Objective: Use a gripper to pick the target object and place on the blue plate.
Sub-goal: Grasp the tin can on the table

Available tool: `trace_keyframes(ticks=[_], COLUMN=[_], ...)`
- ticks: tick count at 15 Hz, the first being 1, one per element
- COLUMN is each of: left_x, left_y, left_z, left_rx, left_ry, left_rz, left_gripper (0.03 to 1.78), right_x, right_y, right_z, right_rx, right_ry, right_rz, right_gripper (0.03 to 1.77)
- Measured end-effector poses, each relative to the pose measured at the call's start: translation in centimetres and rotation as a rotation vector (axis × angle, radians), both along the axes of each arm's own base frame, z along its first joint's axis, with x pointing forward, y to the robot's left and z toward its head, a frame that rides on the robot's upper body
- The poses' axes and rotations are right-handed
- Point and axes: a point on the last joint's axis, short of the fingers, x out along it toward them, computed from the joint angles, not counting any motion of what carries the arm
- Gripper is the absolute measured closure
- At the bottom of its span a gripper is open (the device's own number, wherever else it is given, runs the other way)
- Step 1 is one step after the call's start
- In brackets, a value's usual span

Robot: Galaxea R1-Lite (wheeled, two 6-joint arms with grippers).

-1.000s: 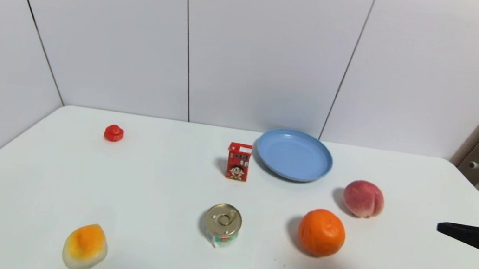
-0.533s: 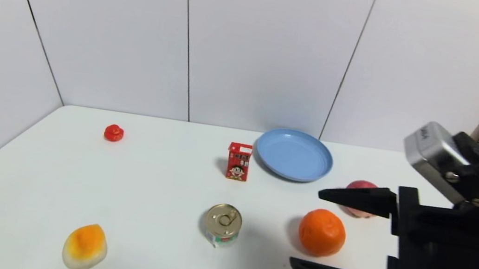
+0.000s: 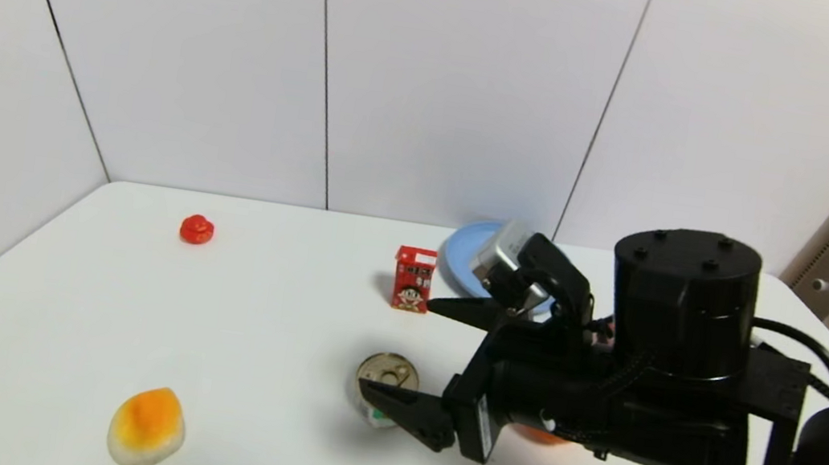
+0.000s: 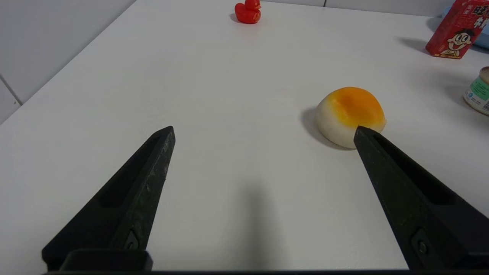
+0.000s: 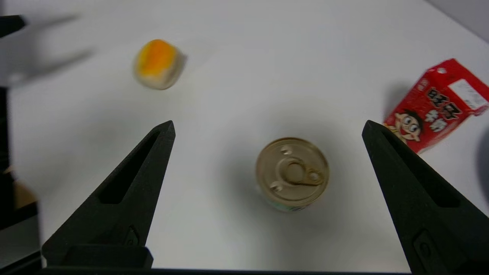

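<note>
Can [image 3: 386, 374] now sits ahead of the still-moving, spread right claw [image 3: 409, 355].

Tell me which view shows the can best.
Right wrist view: the can sits whole, lid up, ahead of the open right gripper. Head view has a finger covering part of it; left wrist view catches only its edge at the frame border.

White table [image 3: 271, 326] with can [image 3: 384, 371], red carton [image 3: 413, 278], blue plate [image 3: 459, 259], red duck [image 3: 197, 229], orange-and-white bun [image 3: 146, 426].
</note>
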Motion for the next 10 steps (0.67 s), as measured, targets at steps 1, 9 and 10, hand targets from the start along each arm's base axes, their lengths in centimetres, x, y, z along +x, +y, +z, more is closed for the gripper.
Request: trace_keyframes(ticks=[1,9,10], left_x=[0.0,0.0,0.0], left_y=[0.0,0.0,0.0], left_z=[0.0,0.0,0.0], left_rx=[0.000,0.000,0.000], left_ry=[0.000,0.000,0.000], left_rz=[0.000,0.000,0.000], left_gripper=[0.12,0.12,0.12], right_x=[0.3,-1.0,-1.2], right_y=[0.5,3.5,3.5], right_z=[-0.9,-6.2,-6.5], right_rx=[0.012,0.098,0.107], right_ry=[-0.017,-0.013,-0.015], right_rz=[-0.048,-0.344,-0.353], right_gripper=[0.11,0.11,0.11])
